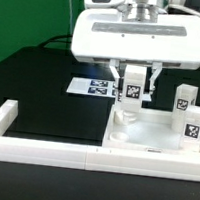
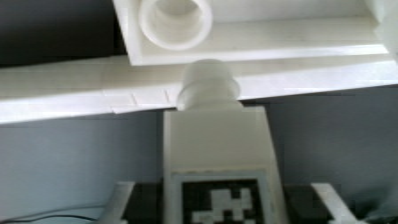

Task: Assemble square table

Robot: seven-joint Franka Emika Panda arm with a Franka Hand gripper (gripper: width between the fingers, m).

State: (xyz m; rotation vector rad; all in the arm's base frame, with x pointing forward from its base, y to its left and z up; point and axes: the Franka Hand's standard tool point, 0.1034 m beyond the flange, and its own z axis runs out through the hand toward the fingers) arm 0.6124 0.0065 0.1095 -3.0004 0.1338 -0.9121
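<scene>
Legs go into the top's corner sockets, and we have one leg (image 1: 134, 88) in hand now: our gripper (image 1: 133, 92) is clenched on it, a finger on each side of its tagged face, as the wrist view shows with the leg (image 2: 215, 150) between the fingers (image 2: 326, 200). The leg's long axis stands upright, its rounded tip pointing down. The top (image 1: 149, 142) lies directly beneath, against the rail (image 1: 41, 154). In the wrist view the nearest socket (image 2: 175, 22) sits beyond the tip, past the top's rim, so we judge the tip is not yet over it. The coming move turns on that offset: shift toward the socket, then descend. Two more legs (image 1: 187, 110) stand on the top's far side from the gripper.
</scene>
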